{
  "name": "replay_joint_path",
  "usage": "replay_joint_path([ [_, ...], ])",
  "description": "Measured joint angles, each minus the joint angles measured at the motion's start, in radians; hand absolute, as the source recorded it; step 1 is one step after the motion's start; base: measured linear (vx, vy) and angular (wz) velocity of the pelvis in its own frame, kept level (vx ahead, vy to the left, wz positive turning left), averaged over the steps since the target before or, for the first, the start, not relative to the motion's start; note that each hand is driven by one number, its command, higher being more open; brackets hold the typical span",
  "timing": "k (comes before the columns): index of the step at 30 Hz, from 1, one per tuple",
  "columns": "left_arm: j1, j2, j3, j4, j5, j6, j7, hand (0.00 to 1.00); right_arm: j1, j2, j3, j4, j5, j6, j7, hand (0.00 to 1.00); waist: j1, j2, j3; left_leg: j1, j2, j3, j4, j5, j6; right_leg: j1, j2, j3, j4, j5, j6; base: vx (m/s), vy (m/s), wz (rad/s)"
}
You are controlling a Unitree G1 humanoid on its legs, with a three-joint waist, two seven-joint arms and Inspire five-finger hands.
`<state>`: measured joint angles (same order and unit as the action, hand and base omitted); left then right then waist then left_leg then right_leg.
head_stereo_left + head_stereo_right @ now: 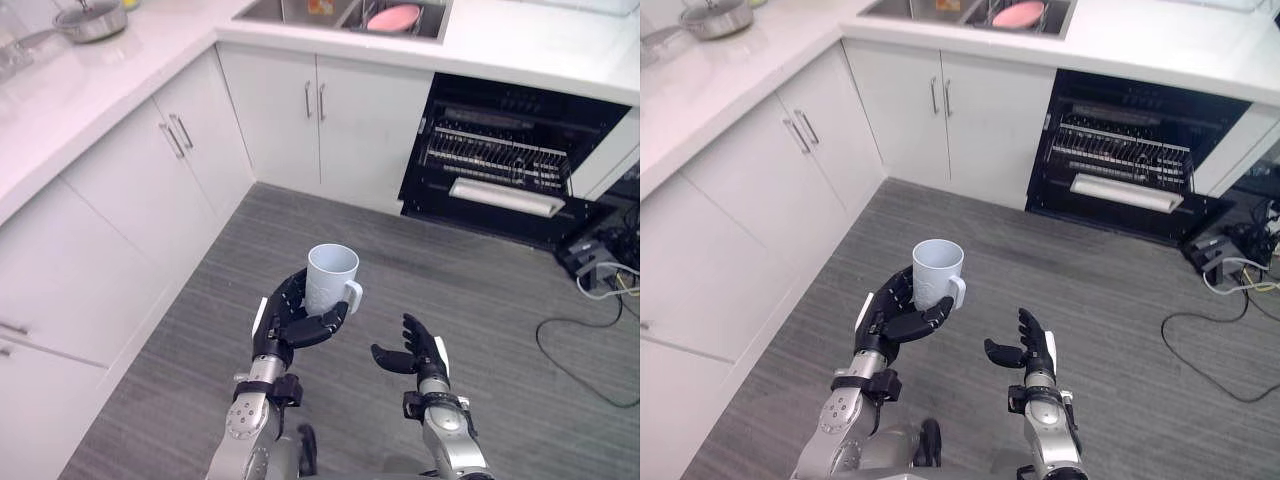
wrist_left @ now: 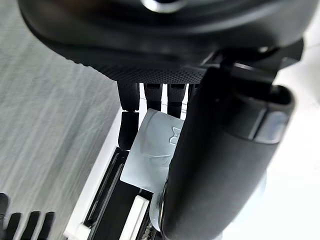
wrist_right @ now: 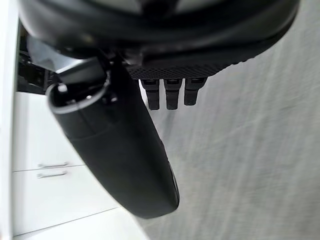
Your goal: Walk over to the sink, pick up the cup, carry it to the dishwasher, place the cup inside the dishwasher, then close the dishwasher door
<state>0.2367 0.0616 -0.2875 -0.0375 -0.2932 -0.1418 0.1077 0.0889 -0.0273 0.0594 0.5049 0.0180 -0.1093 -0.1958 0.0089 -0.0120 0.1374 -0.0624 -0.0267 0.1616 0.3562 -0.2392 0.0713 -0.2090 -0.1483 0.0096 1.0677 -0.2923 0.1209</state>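
Pan: we see a metal pan (image 1: 90,20) on the white counter (image 1: 60,95) at the far left.
Cabinets: white doors (image 1: 130,190) with bar handles run under the counter and turn the corner towards the sink.
Left hand: our left hand (image 1: 297,322) is raised above the grey floor (image 1: 480,300). Its fingers and thumb are curled round the lower part of the cup.
Cup: the white cup (image 1: 331,277) stands upright in our left hand, mouth up, with its handle towards our right side. In the left wrist view its pale wall (image 2: 157,150) shows between the fingers and the thumb.
Sink: the sink (image 1: 270,10) is set in the counter well ahead of us, and something pink and round (image 1: 393,17) lies in it.
Right hand: our right hand (image 1: 417,352) hangs just beside the left one, lower than the cup. Its fingers are relaxed, its thumb points towards the left hand, and it holds nothing.
Dishwasher: the dishwasher (image 1: 505,160) sits under the counter to the right of the sink cabinets. Its front is open, and we can see a wire rack (image 1: 490,152) inside.
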Motion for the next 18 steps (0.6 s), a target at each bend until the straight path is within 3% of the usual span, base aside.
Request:
replay_joint_path([
  [1, -0.011, -0.002, -0.001, -0.008, 0.000, -0.001, 0.001, 0.30, 0.000, 0.008, 0.002, -0.015, 0.000, 0.000, 0.001, 0.90, -0.001, -0.001, 0.000, 0.054, 0.008, -0.012, -0.038, -0.006, -0.003, -0.062, 0.017, -0.031, -0.013, -0.020, -0.037, 0.46, 0.021, 0.18],
  [2, -0.020, -0.003, -0.003, -0.012, 0.000, -0.002, 0.001, 0.30, 0.000, 0.012, 0.002, -0.026, 0.000, 0.000, 0.001, 0.90, -0.002, 0.000, 0.000, 0.073, 0.016, -0.019, -0.054, -0.015, -0.010, -0.095, 0.027, -0.045, -0.032, -0.030, -0.054, 0.45, -0.033, 0.23],
  [5, -0.036, 0.001, -0.016, -0.022, 0.000, -0.009, 0.001, 0.30, -0.003, 0.026, 0.010, -0.056, 0.001, -0.003, 0.011, 0.90, -0.011, 0.000, -0.004, 0.161, 0.049, -0.035, -0.110, -0.053, -0.047, -0.199, 0.070, -0.075, -0.329, -0.023, -0.066, 0.51, -0.107, 0.18],
  [6, -0.039, 0.001, -0.024, -0.022, 0.000, -0.011, 0.001, 0.30, -0.003, 0.025, 0.010, -0.056, 0.001, -0.003, 0.013, 0.90, -0.019, -0.009, -0.009, 0.178, 0.052, -0.046, -0.108, -0.082, -0.070, -0.207, 0.086, -0.064, -0.506, 0.040, -0.075, 0.39, -0.109, 0.32],
  [7, -0.038, 0.000, -0.027, -0.018, -0.001, -0.012, 0.001, 0.30, -0.002, 0.024, 0.010, -0.053, 0.001, -0.003, 0.013, 0.90, -0.025, -0.016, -0.013, 0.190, 0.050, -0.056, -0.104, -0.101, -0.081, -0.204, 0.086, -0.057, -0.552, 0.145, -0.098, 0.55, -0.164, 0.37],
  [8, -0.042, -0.009, -0.036, 0.018, -0.001, -0.012, 0.002, 0.30, -0.002, 0.007, 0.013, -0.042, 0.001, 0.000, 0.012, 0.90, -0.028, 0.022, -0.017, 0.212, 0.082, -0.072, -0.090, -0.127, -0.104, -0.180, 0.112, -0.075, -0.544, 0.191, -0.130, 0.58, -0.174, 0.17],
  [9, -0.037, -0.020, -0.044, 0.036, 0.000, -0.010, 0.001, 0.30, -0.001, -0.007, 0.015, -0.045, 0.001, 0.007, 0.012, 0.90, -0.026, 0.045, -0.026, 0.193, 0.116, -0.072, -0.029, -0.124, -0.109, -0.156, 0.136, -0.088, -0.552, 0.168, -0.147, 0.69, -0.206, 0.11],
  [10, -0.039, -0.024, -0.044, 0.042, 0.000, -0.008, 0.001, 0.30, 0.002, -0.010, 0.015, -0.051, 0.001, 0.010, 0.012, 0.90, -0.028, 0.048, -0.024, 0.169, 0.126, -0.074, 0.040, -0.119, -0.117, -0.138, 0.143, -0.097, -0.561, 0.157, -0.156, 0.54, -0.176, 0.04],
  [12, -0.027, -0.046, -0.034, 0.043, 0.000, 0.004, 0.001, 0.30, 0.045, -0.012, 0.025, -0.121, 0.001, 0.020, 0.003, 0.90, -0.023, 0.054, -0.014, 0.046, 0.190, -0.072, 0.413, -0.014, -0.138, -0.019, 0.169, -0.114, -0.620, 0.135, -0.185, 0.50, -0.141, 0.07],
  [13, -0.012, -0.060, -0.034, 0.031, -0.001, 0.003, 0.001, 0.30, 0.089, -0.010, 0.036, -0.212, 0.005, 0.019, -0.011, 0.90, -0.009, 0.058, -0.013, -0.035, 0.237, -0.039, 0.629, -0.002, -0.137, 0.079, 0.181, -0.109, -0.677, 0.127, -0.194, 0.44, -0.087, -0.07],
  [16, 0.021, -0.073, -0.032, -0.032, -0.001, -0.004, 0.000, 0.30, 0.102, -0.009, 0.061, -0.340, 0.031, -0.006, -0.017, 0.90, 0.017, 0.060, -0.015, -0.153, 0.290, 0.031, 0.699, -0.029, -0.109, 0.180, 0.182, -0.075, -0.760, 0.107, -0.186, 0.37, -0.017, -0.30],
  [18, 0.026, -0.081, -0.027, -0.043, -0.001, -0.018, -0.003, 0.30, 0.070, -0.008, 0.064, -0.373, 0.037, -0.036, -0.019, 0.90, 0.037, 0.062, -0.018, -0.225, 0.280, 0.040, 0.540, -0.063, -0.094, 0.234, 0.163, -0.045, -0.789, 0.086, -0.166, 0.30, 0.129, -0.31],
])
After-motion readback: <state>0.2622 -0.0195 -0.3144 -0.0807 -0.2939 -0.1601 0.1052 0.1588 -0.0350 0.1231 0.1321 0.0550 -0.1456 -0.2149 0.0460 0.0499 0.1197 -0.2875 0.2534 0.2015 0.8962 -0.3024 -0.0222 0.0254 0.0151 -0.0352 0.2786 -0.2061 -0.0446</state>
